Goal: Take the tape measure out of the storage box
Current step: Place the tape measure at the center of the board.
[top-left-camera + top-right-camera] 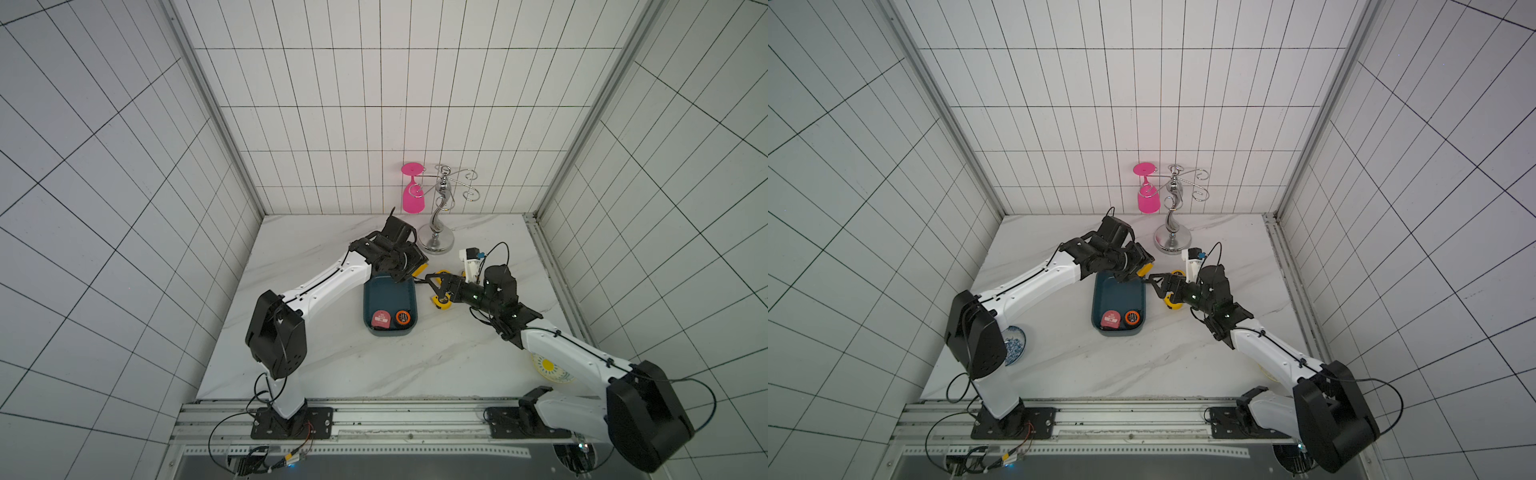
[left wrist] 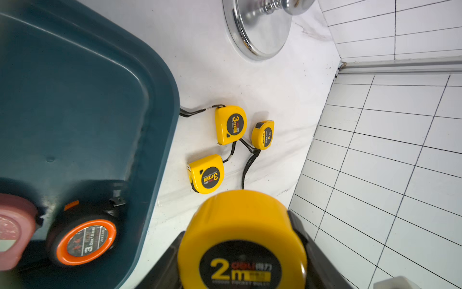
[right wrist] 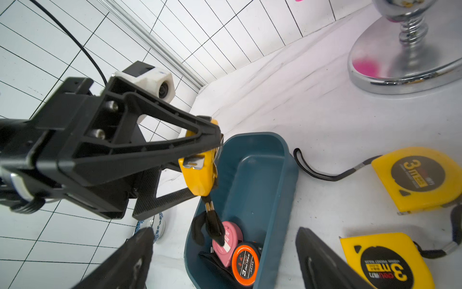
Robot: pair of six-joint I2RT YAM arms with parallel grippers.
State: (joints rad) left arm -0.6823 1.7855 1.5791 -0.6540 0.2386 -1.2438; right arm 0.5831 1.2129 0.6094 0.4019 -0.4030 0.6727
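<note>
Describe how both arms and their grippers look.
The left arm and right arm have white shell links, bulky black joint housings and thin black cables running alongside. The left gripper and right gripper are black, with triangular open-frame jaws and a white camera block at each wrist.

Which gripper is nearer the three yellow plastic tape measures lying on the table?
Right: right gripper hovers just beside those tape measures; left gripper, holding another, is by the teal storage box's far corner.

A yellow tape measure [image 2: 242, 240] reads "2m", a table-lying yellow tape [image 2: 231, 125] "3m", the orange-ringed tape [image 2: 85, 240] "3".
</note>
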